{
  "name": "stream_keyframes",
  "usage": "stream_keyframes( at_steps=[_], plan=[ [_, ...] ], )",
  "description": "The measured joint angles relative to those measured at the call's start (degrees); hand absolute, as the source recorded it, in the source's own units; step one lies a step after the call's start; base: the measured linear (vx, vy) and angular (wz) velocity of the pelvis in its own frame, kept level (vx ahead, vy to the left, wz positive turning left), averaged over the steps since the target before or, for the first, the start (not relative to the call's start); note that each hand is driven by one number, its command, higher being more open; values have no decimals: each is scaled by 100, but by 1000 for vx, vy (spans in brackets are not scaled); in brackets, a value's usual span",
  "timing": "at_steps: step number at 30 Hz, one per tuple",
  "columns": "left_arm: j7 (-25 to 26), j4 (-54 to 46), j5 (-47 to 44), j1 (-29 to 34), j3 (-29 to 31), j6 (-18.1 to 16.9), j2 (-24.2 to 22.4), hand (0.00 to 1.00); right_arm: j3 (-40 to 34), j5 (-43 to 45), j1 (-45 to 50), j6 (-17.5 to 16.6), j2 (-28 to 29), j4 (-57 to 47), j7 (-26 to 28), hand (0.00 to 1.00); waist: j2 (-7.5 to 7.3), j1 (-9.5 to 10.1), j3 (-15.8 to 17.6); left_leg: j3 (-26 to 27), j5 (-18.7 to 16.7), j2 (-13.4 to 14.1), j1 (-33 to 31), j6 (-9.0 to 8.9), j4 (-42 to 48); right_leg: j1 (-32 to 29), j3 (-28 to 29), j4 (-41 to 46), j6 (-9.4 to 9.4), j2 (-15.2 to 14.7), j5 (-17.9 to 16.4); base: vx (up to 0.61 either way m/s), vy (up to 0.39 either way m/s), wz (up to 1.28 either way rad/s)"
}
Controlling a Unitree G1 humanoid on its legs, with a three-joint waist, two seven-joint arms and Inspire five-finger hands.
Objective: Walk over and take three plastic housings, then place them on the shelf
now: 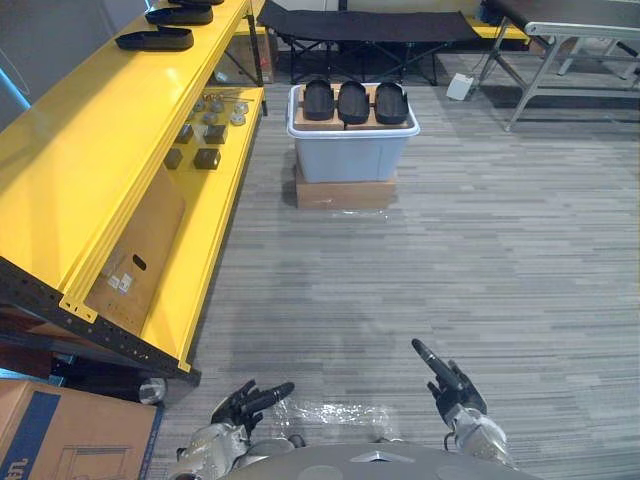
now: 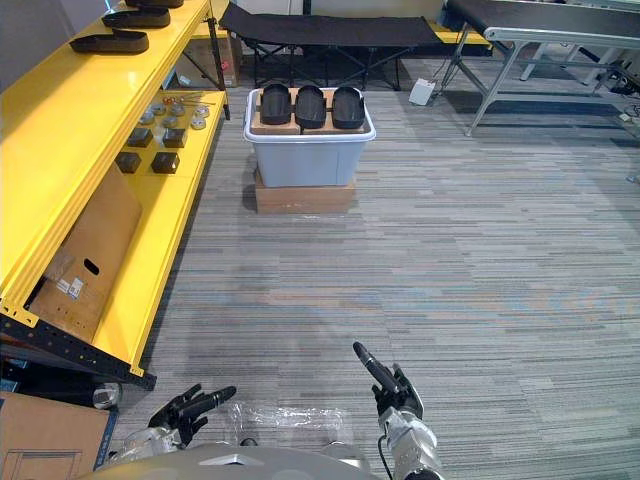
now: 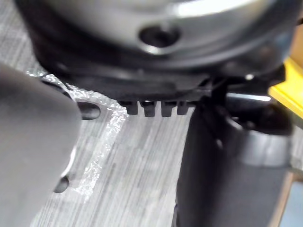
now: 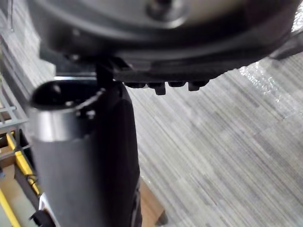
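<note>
Well short of the grey bin (image 1: 350, 155), the left hand (image 1: 245, 402) and the right hand (image 1: 452, 388) are hovering low over the floor, both with fingers loosely straight and holding nothing. Three black plastic housings (image 1: 353, 100) are sitting side by side in the bin's top. The bin is resting on a flat cardboard box (image 1: 345, 193). Left of the bin, the yellow shelf (image 1: 90, 150) is carrying three similar dark housings (image 1: 155, 40) on its upper level. Behind the bin, a black cot (image 1: 365, 25) is standing.
</note>
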Motion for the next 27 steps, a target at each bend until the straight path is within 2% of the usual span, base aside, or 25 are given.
stream_keyframes(
  at_steps=[4,11,14,18,22,27],
  plan=[
    [-37,-193,-3,-49,-44,-98,-18,100,261,-19,-117,-22,-37,-53,75,100,2,-7,0,18,7,-15,2,11,0,-7,4,2,-19,-15,14,-40,21,-2],
    [-52,-256,-24,-41,-273,-224,-13,100,423,-235,-116,-99,-49,-53,-176,100,3,-13,1,19,55,-42,14,62,-55,-20,5,7,-38,-29,26,-25,13,0],
    [-32,-285,-33,-45,-273,-230,-15,100,482,-436,-112,45,-49,-51,-202,100,3,-21,1,21,89,-52,24,76,-92,-23,7,0,-61,-30,49,-43,16,0],
    [74,-285,-30,-40,-274,-229,-16,100,552,-653,-109,141,-48,-43,-214,100,3,-17,1,21,110,-61,24,105,-96,-23,7,-3,-76,-36,71,-43,14,0],
    [395,-283,-24,15,-263,-178,-16,100,561,-627,-102,139,-47,-41,-481,100,4,-12,2,48,181,-81,110,120,-222,-21,39,-6,-81,-37,91,-61,22,-3],
    [466,-261,122,85,-257,-196,-19,100,558,-684,-62,137,-45,-39,-603,100,-13,2,18,127,225,-107,198,174,-335,-22,138,-38,-71,-35,124,-61,31,-9]
  ],
)
